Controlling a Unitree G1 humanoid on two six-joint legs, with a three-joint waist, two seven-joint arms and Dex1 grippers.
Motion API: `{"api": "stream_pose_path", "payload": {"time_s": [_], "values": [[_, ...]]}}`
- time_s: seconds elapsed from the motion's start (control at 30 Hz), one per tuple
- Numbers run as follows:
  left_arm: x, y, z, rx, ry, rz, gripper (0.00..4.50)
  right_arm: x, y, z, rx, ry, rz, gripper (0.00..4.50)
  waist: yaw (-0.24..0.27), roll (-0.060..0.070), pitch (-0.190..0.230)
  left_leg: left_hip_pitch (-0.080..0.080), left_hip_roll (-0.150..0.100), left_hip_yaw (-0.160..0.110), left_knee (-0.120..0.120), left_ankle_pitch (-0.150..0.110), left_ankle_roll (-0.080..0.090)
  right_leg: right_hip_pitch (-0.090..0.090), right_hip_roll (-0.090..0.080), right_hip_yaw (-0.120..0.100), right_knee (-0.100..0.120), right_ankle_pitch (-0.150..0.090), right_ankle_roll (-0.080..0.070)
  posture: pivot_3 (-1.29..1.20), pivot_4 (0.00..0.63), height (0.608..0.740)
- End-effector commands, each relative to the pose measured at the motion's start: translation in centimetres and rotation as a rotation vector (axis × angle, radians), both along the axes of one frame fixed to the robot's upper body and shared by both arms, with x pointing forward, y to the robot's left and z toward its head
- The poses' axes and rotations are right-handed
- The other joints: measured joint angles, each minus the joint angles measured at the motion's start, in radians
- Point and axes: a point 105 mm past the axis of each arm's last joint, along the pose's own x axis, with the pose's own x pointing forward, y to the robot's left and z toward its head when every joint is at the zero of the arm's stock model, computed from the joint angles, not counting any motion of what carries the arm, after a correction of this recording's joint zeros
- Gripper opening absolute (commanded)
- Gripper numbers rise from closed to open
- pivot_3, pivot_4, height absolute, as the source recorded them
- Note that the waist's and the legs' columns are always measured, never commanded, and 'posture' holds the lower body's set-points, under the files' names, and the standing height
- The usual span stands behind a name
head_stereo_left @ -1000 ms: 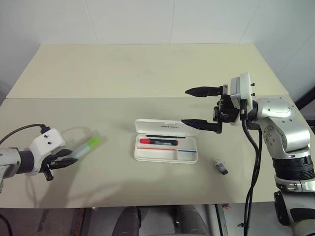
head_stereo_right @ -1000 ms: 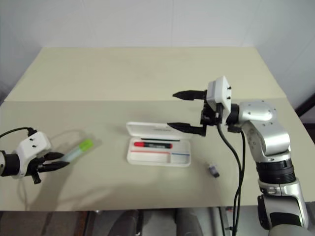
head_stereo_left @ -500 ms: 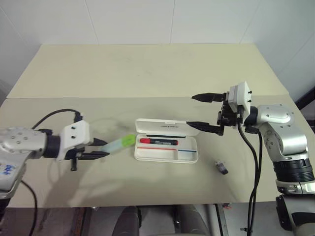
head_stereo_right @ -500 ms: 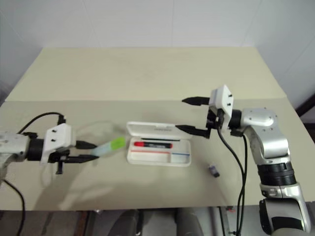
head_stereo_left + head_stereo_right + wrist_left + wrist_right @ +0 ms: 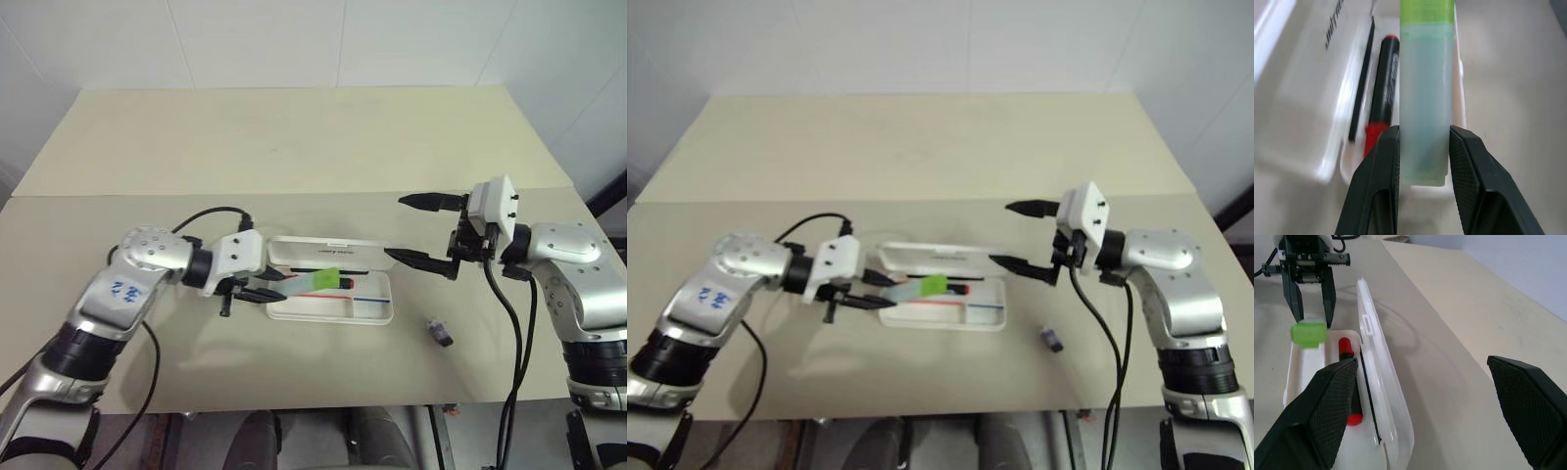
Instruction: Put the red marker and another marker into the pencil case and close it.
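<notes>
Work was about half done: the slim black marker with a red cap (image 5: 318,283) lay inside the flat white plastic pencil case (image 5: 331,307), the left gripper (image 5: 263,286) pinched the fat pale green-capped marker (image 5: 310,284) over it, the right gripper (image 5: 423,230) was spread wide, and the lid was not shut.

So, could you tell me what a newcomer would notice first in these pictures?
Mid-table lies the open white pencil case, the red marker already inside. The left gripper holds the green-capped marker over the case's left end. The right gripper stands wide open at the case's right end.
</notes>
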Motion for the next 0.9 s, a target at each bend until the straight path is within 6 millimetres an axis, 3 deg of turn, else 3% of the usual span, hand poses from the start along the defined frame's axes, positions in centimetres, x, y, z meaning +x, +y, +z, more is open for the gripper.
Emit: {"api": "stream_pose_path", "payload": {"time_s": [0.03,0.43,0.73,0.9], "values": [[0.4,-0.5,0.3,0.020,-0.032,-0.022,1.06,-0.8,-0.3,1.4,0.010,-0.052,-0.013,4.50,-0.002,0.000,0.000,0.000,0.000,0.000,0.000,0.000,0.000,0.000,0.000,0.000,0.000,0.000,0.000,0.00,0.150,0.740],[-0.1,-0.9,-1.1,0.102,0.020,-0.086,1.06,-1.3,-0.7,1.1,0.023,-0.052,-0.058,4.50,0.001,0.000,0.000,0.000,0.000,-0.001,0.002,0.000,0.001,0.001,0.001,0.000,0.001,0.000,0.000,0.00,0.150,0.740],[1.6,-0.1,-1.2,0.173,-0.057,-0.054,1.06,-1.3,-0.5,1.0,0.037,-0.054,-0.063,4.50,0.001,0.000,0.000,0.000,0.000,-0.001,0.003,0.001,0.001,0.001,0.001,0.000,0.001,0.000,0.001,0.00,0.150,0.740],[1.5,-0.6,-0.8,0.156,-0.051,-0.089,2.69,-1.3,-0.4,1.0,0.041,-0.053,-0.064,4.50,0.001,0.000,0.000,0.001,0.000,-0.002,0.004,0.001,0.002,0.003,0.001,0.000,0.001,0.001,0.001,0.00,0.150,0.740]]}}
